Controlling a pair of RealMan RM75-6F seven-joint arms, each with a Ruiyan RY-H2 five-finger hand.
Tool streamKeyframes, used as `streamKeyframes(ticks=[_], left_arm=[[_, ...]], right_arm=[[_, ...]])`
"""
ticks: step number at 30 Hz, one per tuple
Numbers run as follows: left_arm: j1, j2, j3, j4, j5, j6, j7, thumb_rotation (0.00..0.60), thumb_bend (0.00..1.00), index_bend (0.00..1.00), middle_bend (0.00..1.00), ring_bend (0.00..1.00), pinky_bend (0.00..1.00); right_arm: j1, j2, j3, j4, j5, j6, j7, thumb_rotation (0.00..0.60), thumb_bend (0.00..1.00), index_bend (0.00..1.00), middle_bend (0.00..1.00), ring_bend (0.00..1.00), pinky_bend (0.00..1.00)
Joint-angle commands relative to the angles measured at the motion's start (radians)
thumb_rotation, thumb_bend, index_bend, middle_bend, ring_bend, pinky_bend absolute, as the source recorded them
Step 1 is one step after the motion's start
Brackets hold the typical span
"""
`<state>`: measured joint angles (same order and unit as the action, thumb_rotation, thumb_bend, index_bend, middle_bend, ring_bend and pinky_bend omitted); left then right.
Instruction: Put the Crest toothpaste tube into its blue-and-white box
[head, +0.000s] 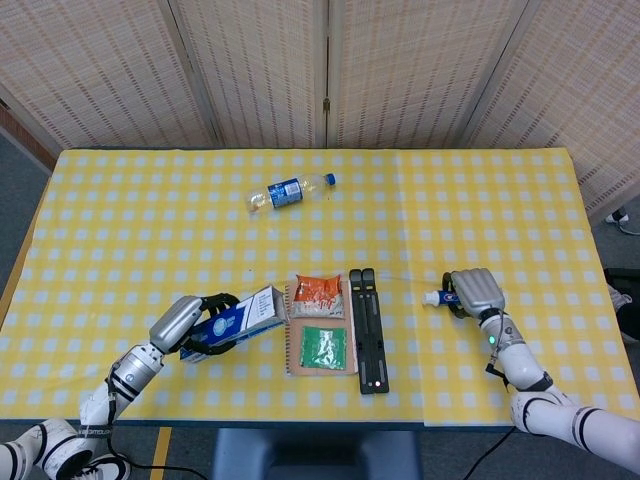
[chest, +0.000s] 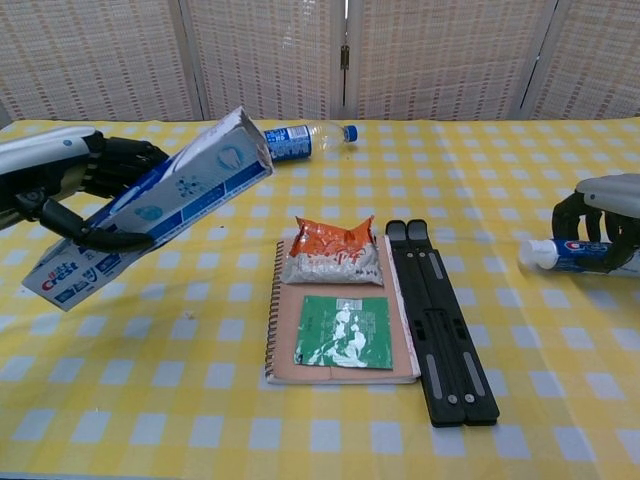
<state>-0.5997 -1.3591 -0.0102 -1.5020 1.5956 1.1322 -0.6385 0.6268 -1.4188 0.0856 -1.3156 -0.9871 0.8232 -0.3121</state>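
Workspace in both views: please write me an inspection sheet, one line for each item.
Surface: table under a yellow-and-white checked cloth.
Job's things: Crest box held tilted above the table; toothpaste tube lying at the right.
Clutter: water bottle lying on its side; spiral notebook carrying an orange snack packet and a green packet; black folding stand beside it.
Hands: left hand grips the box; right hand is closed over the tube.
Cables: plug and cord on the floor, far right.
Surroundings: woven folding screens behind.
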Motion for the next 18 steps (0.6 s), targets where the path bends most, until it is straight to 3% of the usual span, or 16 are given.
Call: streamKeyframes(ticks=[1,11,18], left_arm=[[0.003,0.000,0.000,0.001,-0.001,0.005,-0.001,0.600,0.30,0.42,0.48,0.50,0.55],[0.020,-0.007,-0.012,0.005,-0.031,0.019,0.037,0.600,0.30,0.42,0.50,0.50,0.55],[0.036,-0.019,-0.022,-0.004,-0.072,0.018,0.107,0.600,0.30,0.43,0.50,0.50,0.55]], right_arm=[[-0.004,0.020,0.019,-0.025,-0.004,0.012,0.030,0.600,0.40,0.64,0.49,0.47,0.46],[-0.083,0.214,0.127,-0.252,-0.108,0.160,0.275,0.600,0.40,0.68,0.53,0.51,0.51],[-0.131,0.295,0.158,-0.340,-0.198,0.224,0.440,0.600,0.40,0.71,0.56,0.54,0.56]])
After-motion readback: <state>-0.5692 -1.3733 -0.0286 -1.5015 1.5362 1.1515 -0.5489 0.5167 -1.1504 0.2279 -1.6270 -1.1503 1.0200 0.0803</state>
